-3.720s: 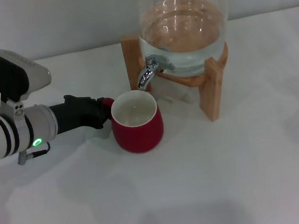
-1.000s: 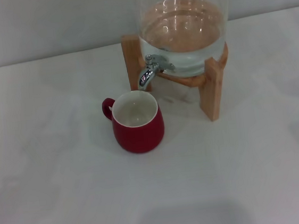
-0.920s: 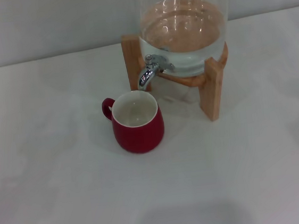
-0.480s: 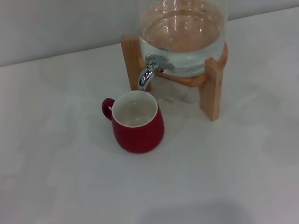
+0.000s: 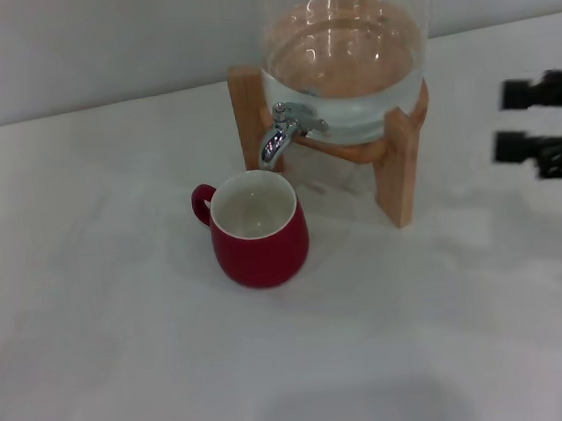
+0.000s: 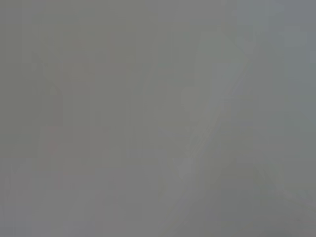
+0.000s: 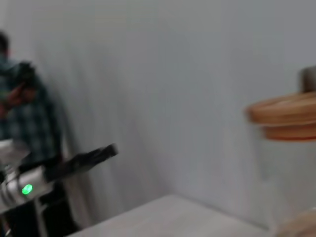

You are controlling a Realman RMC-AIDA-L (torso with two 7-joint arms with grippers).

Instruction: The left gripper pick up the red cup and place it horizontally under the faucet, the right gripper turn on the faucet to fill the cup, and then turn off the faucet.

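The red cup [image 5: 259, 229] stands upright near the middle of our white bench [image 5: 127, 367], handle turned toward the bench's left edge, white interior open to the camera. Its rim sits just below and in front of the faucet [image 5: 278, 138], whose chrome spout curves down from the glass dispenser [image 5: 345, 53] on its wooden stand [image 5: 397, 163] by the bench's back edge. Nothing lies between cup and spout. Our right claw [image 5: 518, 120] enters at the bench's right edge, its two black fingers spread, well apart from the stand. Our left claw [image 7: 94, 154] shows only in the right wrist view, off the bench; we cannot tell its state. No writing is readable.
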